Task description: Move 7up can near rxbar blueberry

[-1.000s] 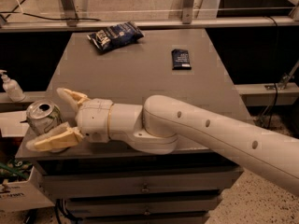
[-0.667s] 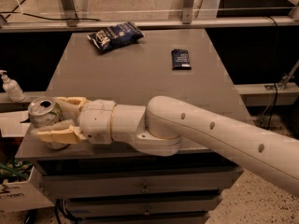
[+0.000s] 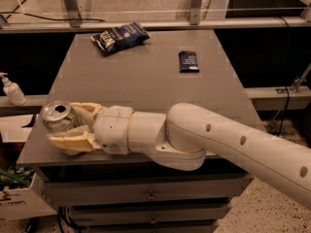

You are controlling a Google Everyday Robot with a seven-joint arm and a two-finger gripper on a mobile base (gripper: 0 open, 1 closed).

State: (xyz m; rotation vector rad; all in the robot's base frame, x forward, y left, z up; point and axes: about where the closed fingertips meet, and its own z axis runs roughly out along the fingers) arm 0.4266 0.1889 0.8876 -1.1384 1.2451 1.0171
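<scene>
Since the 7up can [image 3: 59, 116] sits well apart from the rxbar blueberry [image 3: 188, 61], the gripper [image 3: 62, 126] clamps its fingers [image 3: 73, 141] on it, apparently for carrying.

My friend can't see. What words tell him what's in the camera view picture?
The robot's gripper clasps the 7up can at the near left corner of the table. The rxbar blueberry lies at the back right, a chip bag at the back left.

White print on the chip bag [image 3: 120, 37] is unreadable; the gripper [image 3: 61, 122] clasps the 7up can [image 3: 57, 113] at the table's [image 3: 146, 81] front-left corner
</scene>
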